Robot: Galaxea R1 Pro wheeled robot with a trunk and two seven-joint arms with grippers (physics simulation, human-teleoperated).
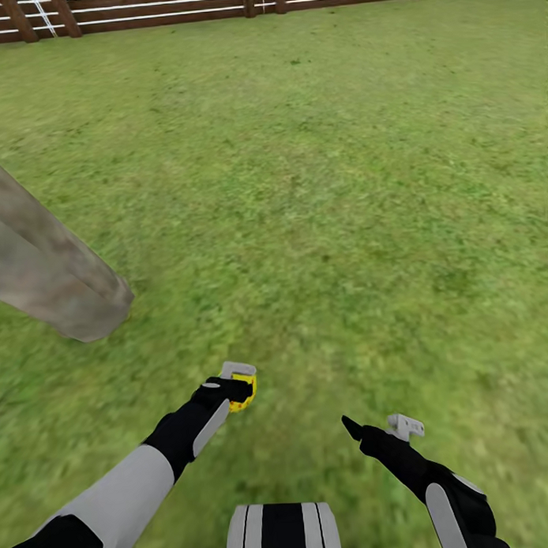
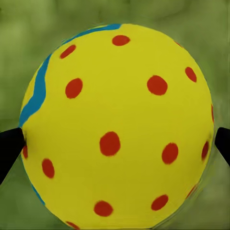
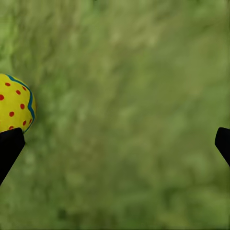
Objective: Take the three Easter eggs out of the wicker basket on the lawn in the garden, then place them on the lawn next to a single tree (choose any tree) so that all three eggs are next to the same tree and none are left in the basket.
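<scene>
Egg (image 2: pixel 117 127), yellow with red dots, sits between the open fingers of my left pincer (image 1: pixel 240 388) above the lawn (image 1: pixel 343 208) near the trunk (image 1: pixel 53 274), while my right pincer (image 1: pixel 382 428) hangs open, holding nothing.

Yellow egg with red dots over mottled green grass

The egg (image 2: pixel 115 127) is bright yellow with scattered red dots and a blue-green wavy stripe along one side. The lawn (image 1: pixel 343 208) is mottled green, darker in patches. The tree trunk (image 1: pixel 45 274) at left is pale grey-brown and blotchy. The far fence (image 1: pixel 217 6) is brown wood in horizontal slats.
</scene>
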